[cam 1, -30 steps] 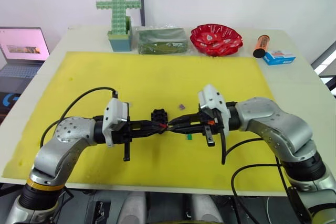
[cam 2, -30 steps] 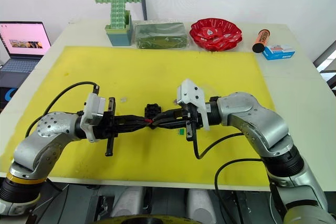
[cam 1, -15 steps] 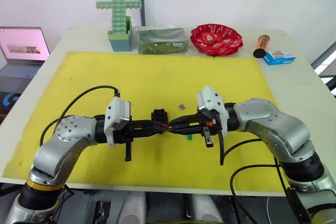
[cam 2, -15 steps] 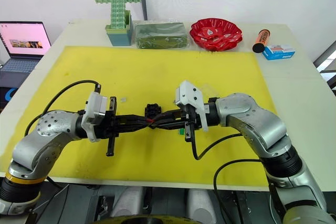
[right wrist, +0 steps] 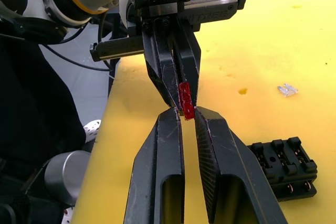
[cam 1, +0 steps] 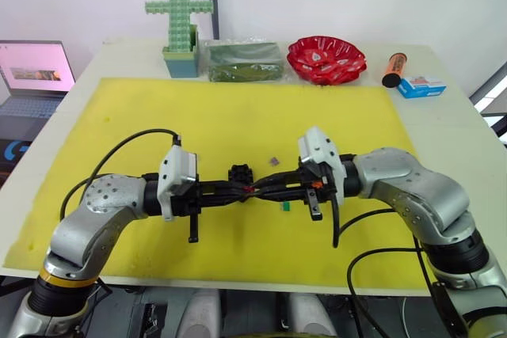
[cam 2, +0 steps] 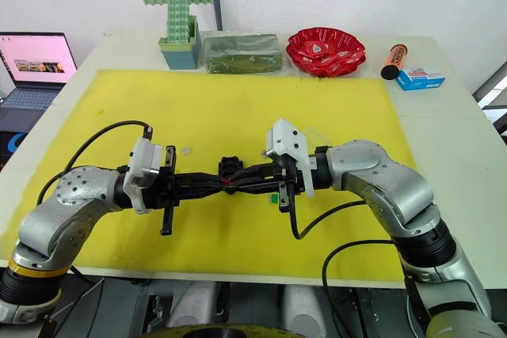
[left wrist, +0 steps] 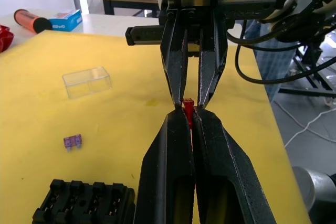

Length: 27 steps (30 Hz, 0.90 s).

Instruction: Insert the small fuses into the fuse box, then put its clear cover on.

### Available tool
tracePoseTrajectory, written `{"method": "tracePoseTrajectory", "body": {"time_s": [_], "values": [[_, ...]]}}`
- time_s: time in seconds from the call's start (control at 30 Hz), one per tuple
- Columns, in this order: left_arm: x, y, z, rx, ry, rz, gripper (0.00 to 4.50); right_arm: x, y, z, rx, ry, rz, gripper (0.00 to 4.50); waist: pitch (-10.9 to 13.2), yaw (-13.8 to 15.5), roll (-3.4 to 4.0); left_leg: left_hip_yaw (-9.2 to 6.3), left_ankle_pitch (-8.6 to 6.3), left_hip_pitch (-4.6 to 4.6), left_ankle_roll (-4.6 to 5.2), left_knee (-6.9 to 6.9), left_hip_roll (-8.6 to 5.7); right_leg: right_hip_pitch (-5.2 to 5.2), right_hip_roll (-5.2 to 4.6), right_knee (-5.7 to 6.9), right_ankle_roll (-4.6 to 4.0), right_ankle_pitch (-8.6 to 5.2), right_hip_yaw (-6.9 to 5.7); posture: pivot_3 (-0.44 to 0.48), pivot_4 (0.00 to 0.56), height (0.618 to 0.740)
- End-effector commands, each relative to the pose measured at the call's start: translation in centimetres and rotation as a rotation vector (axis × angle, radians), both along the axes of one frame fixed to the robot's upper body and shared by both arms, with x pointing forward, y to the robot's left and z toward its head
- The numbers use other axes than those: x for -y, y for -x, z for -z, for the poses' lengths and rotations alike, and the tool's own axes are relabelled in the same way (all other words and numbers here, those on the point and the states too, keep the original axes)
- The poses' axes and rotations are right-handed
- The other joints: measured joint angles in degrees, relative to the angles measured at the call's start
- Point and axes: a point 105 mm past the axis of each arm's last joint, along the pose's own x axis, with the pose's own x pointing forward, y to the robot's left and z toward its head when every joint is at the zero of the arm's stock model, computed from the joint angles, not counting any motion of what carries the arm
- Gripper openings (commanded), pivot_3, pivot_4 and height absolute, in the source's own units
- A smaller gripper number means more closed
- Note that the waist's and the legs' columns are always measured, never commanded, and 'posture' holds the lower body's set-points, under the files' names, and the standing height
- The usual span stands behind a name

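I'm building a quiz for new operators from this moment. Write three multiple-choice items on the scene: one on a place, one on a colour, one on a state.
1. Where is the small purple fuse?
A. Lying on the yellow foam mat
B. In the red bowl
C. Seated in the fuse box

2. What colour is the small fuse held between the two pincers?
A. Green
B. Red
C. Grey-white

3. What is the state of the small transparent rectangular plastic cover?
A. Fitted on the black ribbed plastic fuse box
B. Held by a pincer
C. Lying loose on the mat

Answers: 1 A, it lies flat on the mat near the box. 2 B, red plastic shows where the left pincer and right pincer meet. 3 C, it sits apart from the box.
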Motion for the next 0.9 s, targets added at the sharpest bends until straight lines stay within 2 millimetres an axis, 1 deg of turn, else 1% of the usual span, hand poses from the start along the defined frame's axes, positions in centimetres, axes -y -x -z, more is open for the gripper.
{"method": "tracePoseTrajectory", "body": {"time_s": [0.03,0.2,0.27,0.3,0.77,0.87,0.9], "values": [[0.52,0.57,-0.74,0.028,0.013,0.036,0.0,-0.44,0.57,-1.26,0.05,-0.037,-0.037,0.46,0.0,0.0,0.0,0.0,0.0,0.0,0.0,0.0,0.0,0.0,0.0,0.0,0.0,0.0,0.0,0.0,0.15,0.74],[0.46,0.64,-0.59,0.027,0.009,0.038,0.0,-0.45,0.59,-1.31,0.044,-0.043,-0.039,0.46,0.0,0.0,0.0,0.0,0.0,0.0,0.0,0.0,0.0,0.0,0.0,0.0,0.01,0.01,0.0,0.0,0.15,0.74],[0.45,0.68,-0.53,0.026,0.008,0.039,0.0,-0.46,0.64,-1.35,0.044,-0.046,-0.041,0.11,0.0,0.0,0.0,0.0,0.0,0.0,0.0,0.0,0.0,0.0,0.0,0.0,0.02,0.01,0.0,0.0,0.15,0.74],[0.43,0.7,-0.51,0.026,0.008,0.039,0.0,-0.46,0.67,-1.37,0.044,-0.045,-0.043,0.03,0.0,0.0,0.0,0.01,0.0,0.0,0.0,0.0,0.0,0.0,0.0,0.0,0.02,0.01,0.0,0.0,0.15,0.74],[0.17,0.52,-0.36,0.042,0.008,0.02,0.0,-0.49,0.92,-1.46,0.047,-0.035,-0.059,0.03,0.0,0.0,0.0,0.0,0.0,0.0,0.0,0.0,0.0,0.0,0.0,0.0,0.02,0.01,0.0,0.0,0.15,0.74],[-0.15,0.33,-0.2,0.041,0.002,0.001,0.66,-0.5,1.0,-1.51,0.05,-0.033,-0.062,0.0,0.0,0.0,0.0,0.0,0.0,0.0,0.0,0.0,0.0,0.0,0.0,0.0,0.02,0.01,0.0,0.0,0.15,0.74],[-0.36,0.27,-0.13,0.041,0.0,-0.01,0.98,-0.51,1.03,-1.52,0.053,-0.032,-0.064,0.0,0.0,0.0,0.0,0.0,0.0,0.0,0.0,0.0,0.0,0.0,0.0,0.0,0.01,0.01,0.0,0.0,0.15,0.74]]}}
